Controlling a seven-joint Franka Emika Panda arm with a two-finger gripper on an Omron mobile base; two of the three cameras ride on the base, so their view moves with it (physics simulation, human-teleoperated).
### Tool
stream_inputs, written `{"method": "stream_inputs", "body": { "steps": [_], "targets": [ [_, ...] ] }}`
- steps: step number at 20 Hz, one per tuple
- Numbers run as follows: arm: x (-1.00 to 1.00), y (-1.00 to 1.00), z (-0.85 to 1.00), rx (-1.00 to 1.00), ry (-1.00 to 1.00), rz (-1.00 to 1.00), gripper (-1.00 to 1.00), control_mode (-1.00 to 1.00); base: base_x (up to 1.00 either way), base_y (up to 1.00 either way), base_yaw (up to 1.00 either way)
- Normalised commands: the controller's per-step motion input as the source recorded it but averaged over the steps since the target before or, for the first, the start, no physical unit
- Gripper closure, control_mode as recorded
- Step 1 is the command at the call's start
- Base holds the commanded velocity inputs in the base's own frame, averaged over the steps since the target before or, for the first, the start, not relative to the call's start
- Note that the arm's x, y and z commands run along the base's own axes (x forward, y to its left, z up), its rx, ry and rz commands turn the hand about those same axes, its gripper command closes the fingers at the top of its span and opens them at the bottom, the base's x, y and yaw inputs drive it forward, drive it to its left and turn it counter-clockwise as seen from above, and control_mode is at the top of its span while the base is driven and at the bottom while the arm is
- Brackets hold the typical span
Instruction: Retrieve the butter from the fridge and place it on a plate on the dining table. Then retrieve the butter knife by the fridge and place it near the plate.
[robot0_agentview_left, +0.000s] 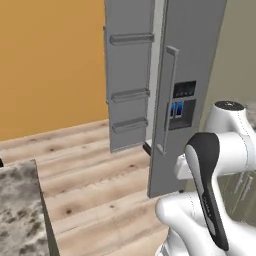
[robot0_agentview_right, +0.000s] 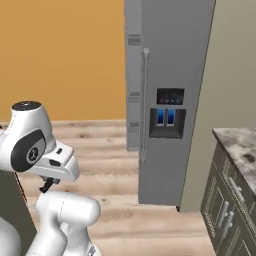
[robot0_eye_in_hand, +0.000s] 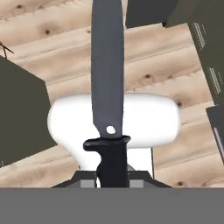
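The butter knife is a slim dark grey blade with a black handle. In the hand view it runs straight up from my gripper, which is shut on its handle. Wooden floor lies below the blade. The tall dark grey fridge stands ahead with its black dispenser panel. Its left door hangs open, with inner shelves facing me. A corner of the dining table's marble top sits at the lower left. The butter and the plate are out of view.
A marble-topped drawer cabinet stands right of the fridge. An orange wall backs the wooden floor between the table and the fridge. My folded arm fills the lower right of the left base view.
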Motion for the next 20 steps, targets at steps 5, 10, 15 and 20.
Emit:
{"method": "stream_inputs", "body": {
  "steps": [5, 10, 15, 20],
  "targets": [
    [0.00, 0.00, 0.00, 0.00, 0.00, 0.00, 1.00, 1.00, -0.01, 0.26, 0.47],
    [0.00, 0.00, 0.00, 0.00, 0.00, 0.00, 1.00, 1.00, 0.24, 0.57, 0.28],
    [0.00, 0.00, 0.00, 0.00, 0.00, 0.00, 1.00, 1.00, 0.87, 0.00, -0.04],
    [0.00, 0.00, 0.00, 0.00, 0.00, 0.00, 1.00, 1.00, 1.00, 0.11, 0.05]
  ]
}}
